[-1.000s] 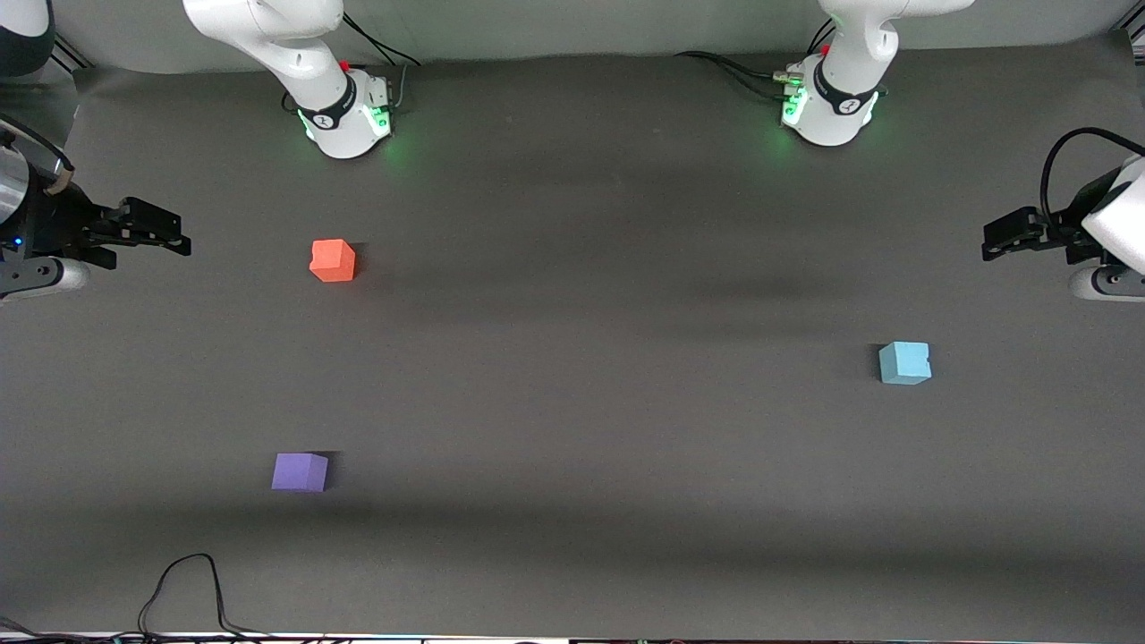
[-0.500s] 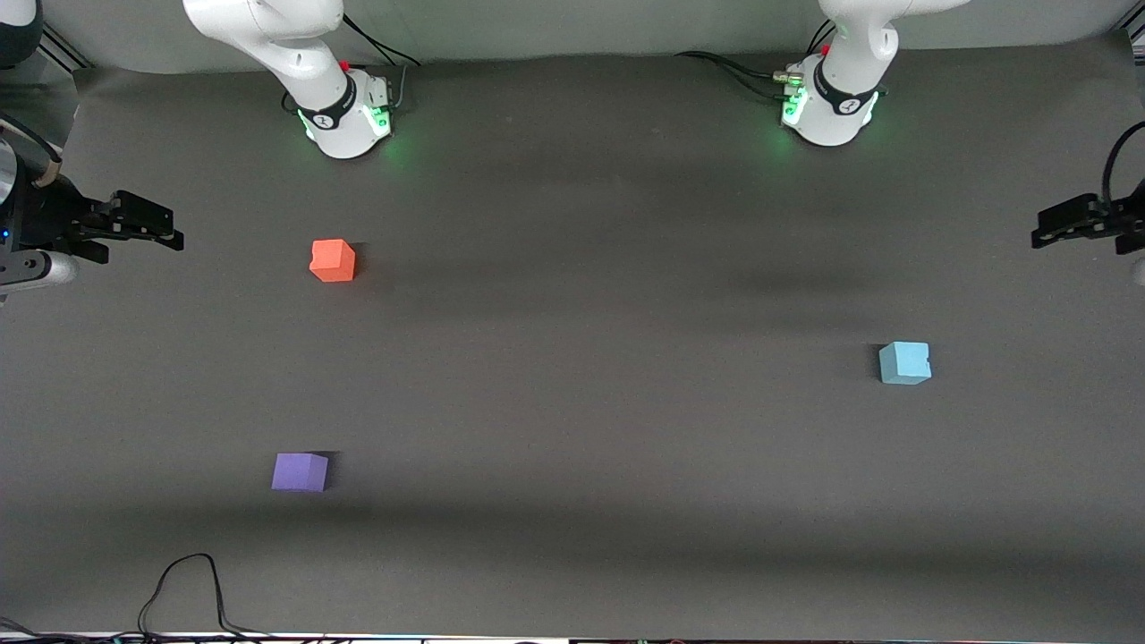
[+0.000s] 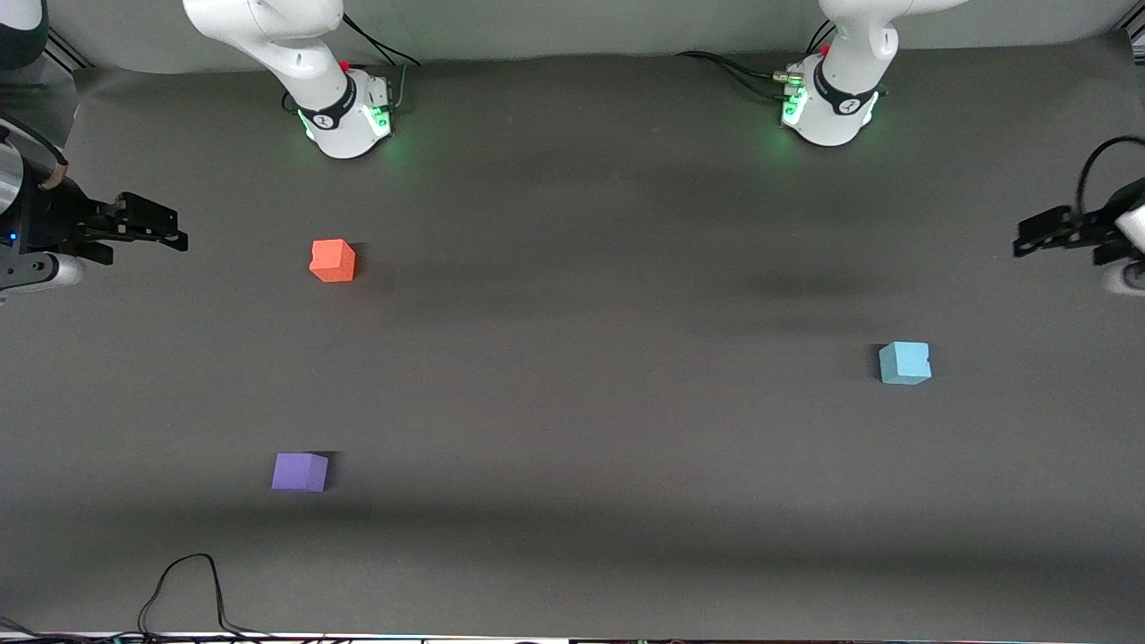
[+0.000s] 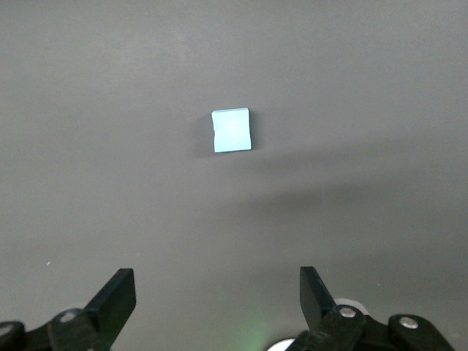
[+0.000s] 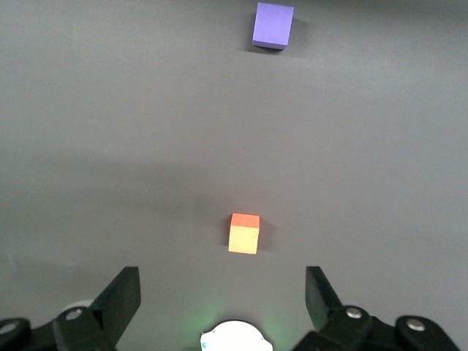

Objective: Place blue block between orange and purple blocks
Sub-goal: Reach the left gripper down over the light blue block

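Observation:
The light blue block (image 3: 905, 362) (image 4: 232, 130) lies alone on the dark mat toward the left arm's end of the table. The orange block (image 3: 333, 260) (image 5: 244, 232) and the purple block (image 3: 300, 472) (image 5: 273, 25) lie toward the right arm's end, far apart, the purple one nearer the front camera. My left gripper (image 3: 1029, 240) (image 4: 216, 281) hangs open and empty over the mat's edge at its own end, well clear of the blue block. My right gripper (image 3: 170, 231) (image 5: 219, 281) hangs open and empty over the other end, beside the orange block.
Both arm bases (image 3: 344, 121) (image 3: 827, 107) stand at the table edge farthest from the front camera. A black cable (image 3: 192, 586) loops onto the mat at the nearest edge, near the purple block.
The left gripper pulled out toward its end of the table, then came back in a little. The right gripper shifted only slightly. No block has moved.

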Tool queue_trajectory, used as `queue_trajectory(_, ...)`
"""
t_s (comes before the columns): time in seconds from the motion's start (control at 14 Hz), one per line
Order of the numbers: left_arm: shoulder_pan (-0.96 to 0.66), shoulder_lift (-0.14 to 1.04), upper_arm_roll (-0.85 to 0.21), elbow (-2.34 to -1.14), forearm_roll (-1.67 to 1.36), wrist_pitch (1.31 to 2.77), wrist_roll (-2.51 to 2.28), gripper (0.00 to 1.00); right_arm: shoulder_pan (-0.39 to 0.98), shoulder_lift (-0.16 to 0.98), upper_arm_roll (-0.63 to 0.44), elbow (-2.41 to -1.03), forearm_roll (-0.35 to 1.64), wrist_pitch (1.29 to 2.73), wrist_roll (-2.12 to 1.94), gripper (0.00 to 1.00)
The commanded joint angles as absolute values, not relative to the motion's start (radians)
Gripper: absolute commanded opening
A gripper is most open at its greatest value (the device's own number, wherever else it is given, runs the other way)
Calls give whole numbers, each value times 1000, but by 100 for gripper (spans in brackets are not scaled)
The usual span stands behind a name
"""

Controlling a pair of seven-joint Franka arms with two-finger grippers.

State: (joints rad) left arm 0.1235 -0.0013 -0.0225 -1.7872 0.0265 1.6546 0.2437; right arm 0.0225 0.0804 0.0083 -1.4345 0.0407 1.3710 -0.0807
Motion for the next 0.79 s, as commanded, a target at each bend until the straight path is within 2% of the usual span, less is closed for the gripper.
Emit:
queue_trajectory(0.0, 103, -35, -18, -1958, 34, 1828, 259, 100, 32, 80, 6, -1425, 41, 1362, -69, 100)
queue_trajectory(0.21, 103, 33, -18, -2074, 34, 2058, 259, 100, 32, 77, 6, -1425, 41, 1358, -69, 100)
queue_trajectory(0.71, 103, 240, -18, -2194, 35, 2442, 259, 100, 32, 81, 14, -1424, 41, 1359, -75, 100)
